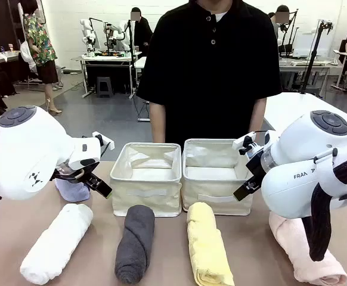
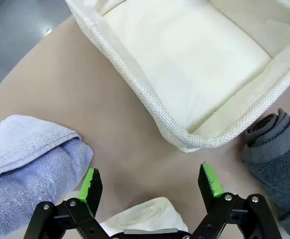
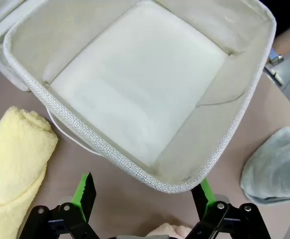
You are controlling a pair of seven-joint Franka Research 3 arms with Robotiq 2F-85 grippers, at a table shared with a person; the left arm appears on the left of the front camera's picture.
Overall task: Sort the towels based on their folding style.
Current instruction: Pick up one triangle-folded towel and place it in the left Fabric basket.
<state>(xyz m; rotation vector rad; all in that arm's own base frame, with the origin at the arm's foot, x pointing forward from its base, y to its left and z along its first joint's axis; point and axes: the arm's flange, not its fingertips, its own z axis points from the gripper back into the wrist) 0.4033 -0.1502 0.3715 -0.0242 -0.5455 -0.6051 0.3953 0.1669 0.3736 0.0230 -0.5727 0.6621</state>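
The left gripper [image 2: 149, 177] gapes wide and empty over a fluffy white terry roll [image 2: 146, 213], a soft lavender-blue towel [image 2: 30, 164] just beside it, while the right gripper [image 3: 142, 188], equally wide and empty, faces a woven cream bin [image 3: 110, 149] between a yellow roll [image 3: 15, 159] and a mint cone [image 3: 277, 167].

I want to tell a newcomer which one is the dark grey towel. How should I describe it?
Start at the two cream bins in the middle of the table. In front of the left bin, on the robot's side, lies the dark grey towel, rolled into a cylinder. It is the only dark one, between a white roll and a yellow roll.
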